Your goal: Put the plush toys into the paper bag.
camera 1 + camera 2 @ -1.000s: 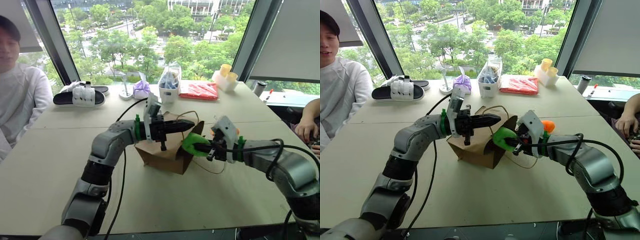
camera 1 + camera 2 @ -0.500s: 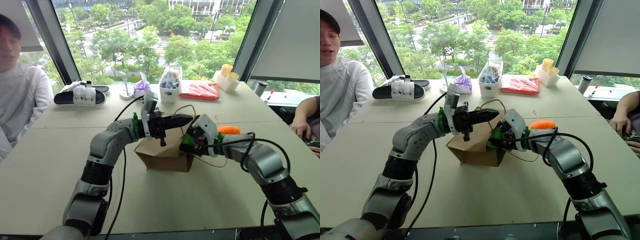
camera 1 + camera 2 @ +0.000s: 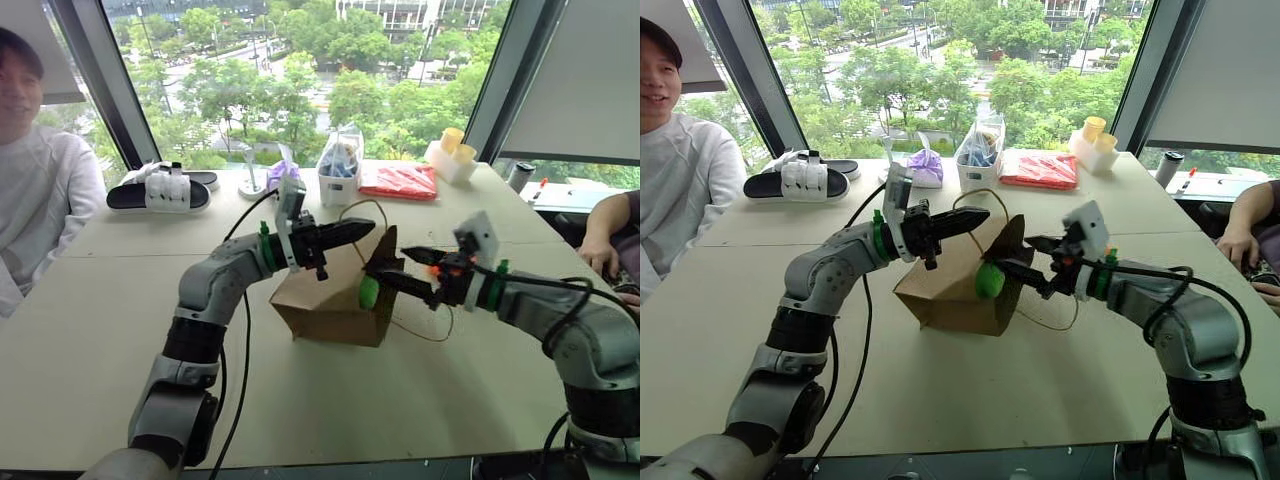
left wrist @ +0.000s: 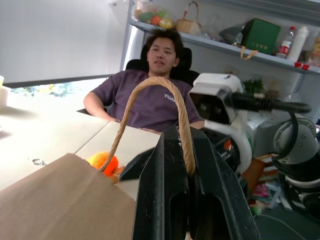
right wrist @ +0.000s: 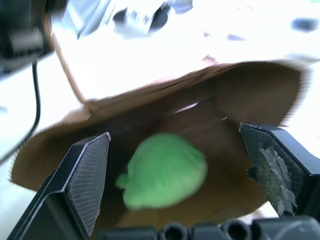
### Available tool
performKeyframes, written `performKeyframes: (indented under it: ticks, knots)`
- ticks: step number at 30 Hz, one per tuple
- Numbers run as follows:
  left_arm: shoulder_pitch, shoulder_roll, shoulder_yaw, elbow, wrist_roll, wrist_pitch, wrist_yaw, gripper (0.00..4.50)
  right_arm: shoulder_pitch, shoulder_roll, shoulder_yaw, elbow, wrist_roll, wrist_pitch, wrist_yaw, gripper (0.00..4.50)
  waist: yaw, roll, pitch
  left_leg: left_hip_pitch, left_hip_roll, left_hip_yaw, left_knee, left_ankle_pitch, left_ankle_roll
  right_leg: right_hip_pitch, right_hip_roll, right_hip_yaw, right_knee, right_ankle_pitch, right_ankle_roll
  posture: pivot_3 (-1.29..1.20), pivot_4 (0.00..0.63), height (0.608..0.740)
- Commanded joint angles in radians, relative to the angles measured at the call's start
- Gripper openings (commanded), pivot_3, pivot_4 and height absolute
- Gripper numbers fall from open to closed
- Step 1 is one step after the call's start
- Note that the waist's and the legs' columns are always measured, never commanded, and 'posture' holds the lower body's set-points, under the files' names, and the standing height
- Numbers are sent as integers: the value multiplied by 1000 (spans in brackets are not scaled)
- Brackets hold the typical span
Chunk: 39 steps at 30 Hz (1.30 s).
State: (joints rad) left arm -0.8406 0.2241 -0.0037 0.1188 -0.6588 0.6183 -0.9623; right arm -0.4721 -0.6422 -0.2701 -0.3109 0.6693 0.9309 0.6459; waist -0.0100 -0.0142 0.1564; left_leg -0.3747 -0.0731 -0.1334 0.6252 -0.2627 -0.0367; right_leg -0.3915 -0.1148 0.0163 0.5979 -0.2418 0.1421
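1. Both eye views looked forward and down from the head, sharing the table (image 3: 100, 330).
2. The right wrist view sat close, facing into the paper bag (image 5: 240, 90).
3. The left wrist view faced across the bag's rim toward a seated person (image 4: 150, 100) at 12 o'clock.

text: white letters "TUA", partly hidden behind the cord handle (image 4: 150, 107), are read on the purple T-shirt (image 4: 150, 107) of the seated person | rest of the word: cannot be told | other labels, brands, numbers or signs: none can be read on the shelf items, the packets or the paper bag (image 3: 330, 300)
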Motion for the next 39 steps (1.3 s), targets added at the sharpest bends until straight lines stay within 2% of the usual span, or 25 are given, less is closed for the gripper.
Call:
performKeyframes:
  ticks: [1,3,7,9,14,17,20,26,28,33,39]
  knots:
    - [-13,3,23,-25,-16,-13,-4,0,1,-19,-82,52,-43,-47,-76,4482,0,0,0,0,0,0,0,0,0,0,0,0,0,0,0,0,150,740]
    - [-10,5,20,-28,-16,-11,-5,0,-31,13,-77,130,-118,-94,-178,4482,-3,0,0,0,0,1,0,0,0,0,0,0,0,0,0,0,150,740]
    - [0,-1,10,-38,-15,-10,-4,0,-114,66,65,395,-362,-227,-374,4482,-8,1,0,1,0,3,-1,0,0,-2,0,2,2,0,0,0,150,740]
    - [1,-4,5,-40,-12,-12,-4,0,-165,93,92,543,-431,-288,-434,4482,-7,1,-1,1,0,4,-2,1,-2,-2,0,3,2,0,0,0,150,740]
    - [8,-2,3,-50,-7,-12,0,0,-294,140,76,860,-493,-382,-541,4482,-5,1,0,0,0,5,-3,4,-6,-4,0,3,1,0,0,0,150,740]
    - [13,4,9,-58,-6,-13,8,0,-340,163,50,973,-483,-407,-561,4482,-6,1,0,0,0,5,-4,4,-6,-4,0,3,0,0,0,0,150,740]
    - [23,7,11,-69,-7,-12,17,0,-355,173,42,1035,-487,-435,-555,3725,-5,1,0,0,0,4,-4,4,-6,-3,0,3,0,0,0,0,150,740]
    - [30,8,11,-80,-11,-9,25,0,-355,163,71,1067,-519,-476,-536,861,-7,1,-1,1,0,4,-3,3,-5,-1,0,3,0,0,0,0,150,740]
    - [29,8,11,-79,-11,-10,26,0,-346,152,84,1059,-537,-493,-525,58,-8,1,-1,2,0,4,-3,3,-5,-1,0,3,0,0,0,0,150,740]
    - [3,8,18,-44,-8,-19,19,0,-300,86,44,806,-493,-588,-412,24,-7,2,0,0,0,4,-3,4,-6,-2,0,3,0,0,0,0,150,740]
    - [-13,2,28,-17,-19,-17,14,0,-224,21,-73,439,-297,-368,-297,24,-8,2,0,1,0,4,-4,3,-6,-3,0,3,0,0,0,0,150,740]
